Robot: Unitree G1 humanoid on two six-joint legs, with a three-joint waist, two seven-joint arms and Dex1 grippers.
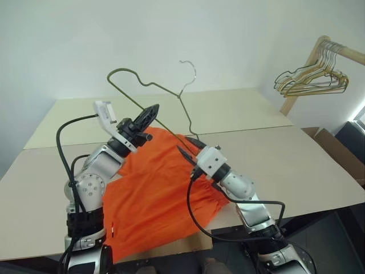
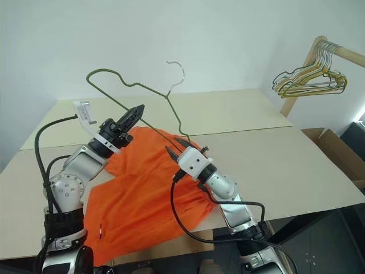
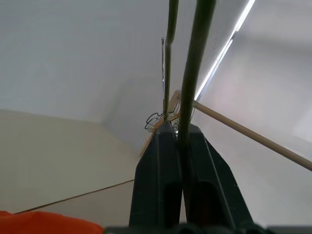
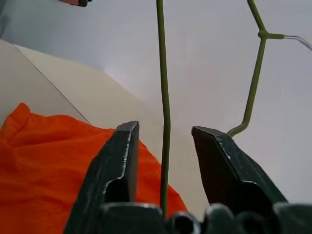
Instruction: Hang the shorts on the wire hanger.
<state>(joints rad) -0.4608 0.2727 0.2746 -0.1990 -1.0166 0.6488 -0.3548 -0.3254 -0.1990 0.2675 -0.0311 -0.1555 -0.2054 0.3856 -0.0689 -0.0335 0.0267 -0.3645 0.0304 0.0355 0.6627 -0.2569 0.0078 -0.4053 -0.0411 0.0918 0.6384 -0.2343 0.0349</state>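
My left hand raised mid-left of frame, fingers pinched shut; right hand at centre, fingers parted.

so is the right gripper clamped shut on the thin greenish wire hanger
No, in the right wrist view the right gripper has its fingers apart, with the thin greenish wire hanger running free between them.

Shorts lie on the table, at its near edge, between the two arms. Wire hanger stands tilted above the shorts, hook up, its lower corner down at the shorts. Left gripper sits over the shorts' far left part, on the hanger's wire. Right gripper sits over the shorts' right part, wire between its fingers. Bunch of hangers hangs on a rack beyond the table's far right corner, well apart from the shorts.
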